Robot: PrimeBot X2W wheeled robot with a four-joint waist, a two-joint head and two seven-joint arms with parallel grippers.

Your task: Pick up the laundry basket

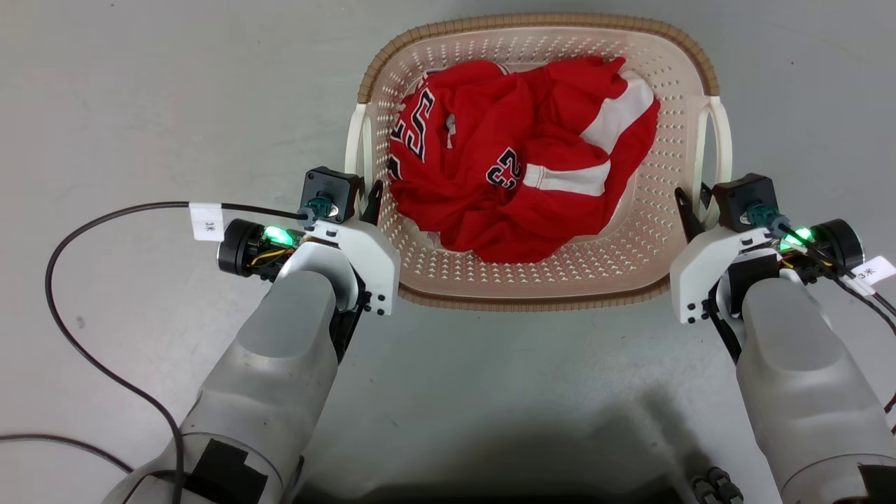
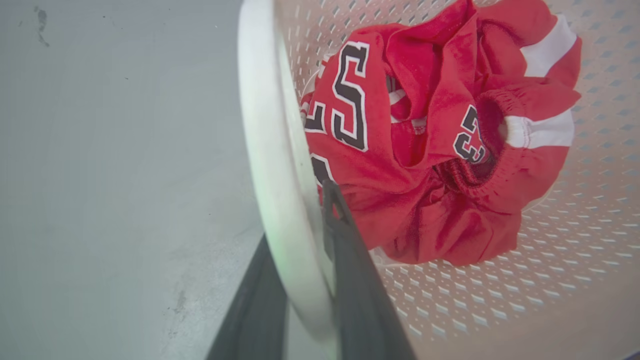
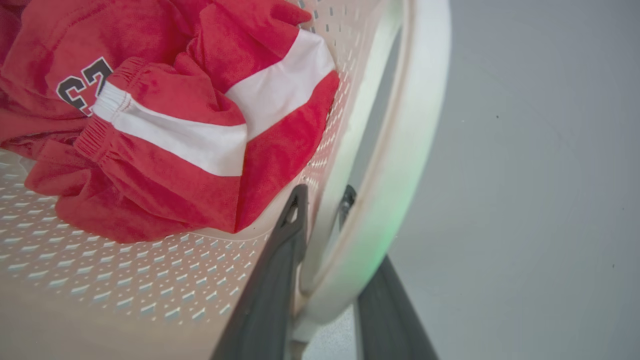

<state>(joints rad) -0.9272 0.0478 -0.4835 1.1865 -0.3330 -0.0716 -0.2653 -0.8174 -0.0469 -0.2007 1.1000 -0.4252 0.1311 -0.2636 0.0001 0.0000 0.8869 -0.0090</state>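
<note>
Head view: left gripper [image 1: 368, 201] and right gripper [image 1: 693, 201] clasp laundry basket [image 1: 532, 22] holding "23" jersey [image 1: 483, 210].

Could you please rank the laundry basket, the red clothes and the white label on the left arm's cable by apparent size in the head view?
1. laundry basket, largest
2. red clothes, lying inside it
3. white label, smallest by far

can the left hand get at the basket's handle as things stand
Likely yes: the left hand has its fingers astride the handle, one outside, one inside the basket; the clothes lie beside, not between.
</note>
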